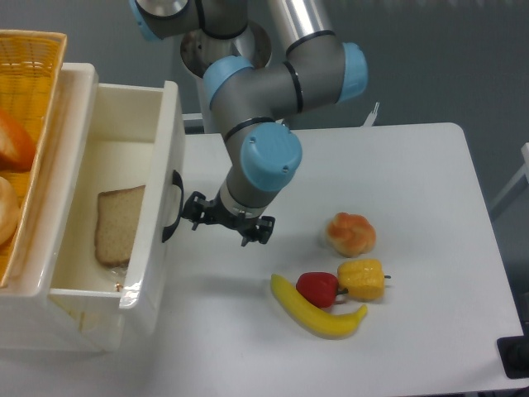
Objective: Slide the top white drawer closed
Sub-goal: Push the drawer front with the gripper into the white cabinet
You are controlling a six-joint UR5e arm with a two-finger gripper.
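Claw point(192, 217) against drawer handle point(171, 207).

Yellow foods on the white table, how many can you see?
2. A banana lies near the table's front edge, and a yellow pepper sits just above its right end, beside a red pepper. The basket's contents are cut off, so more may be hidden.

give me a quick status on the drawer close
Gripper against the black handle, jaw state unclear. Top white drawer partly shut, still open, bread slice inside. Nothing seen blocking its travel.
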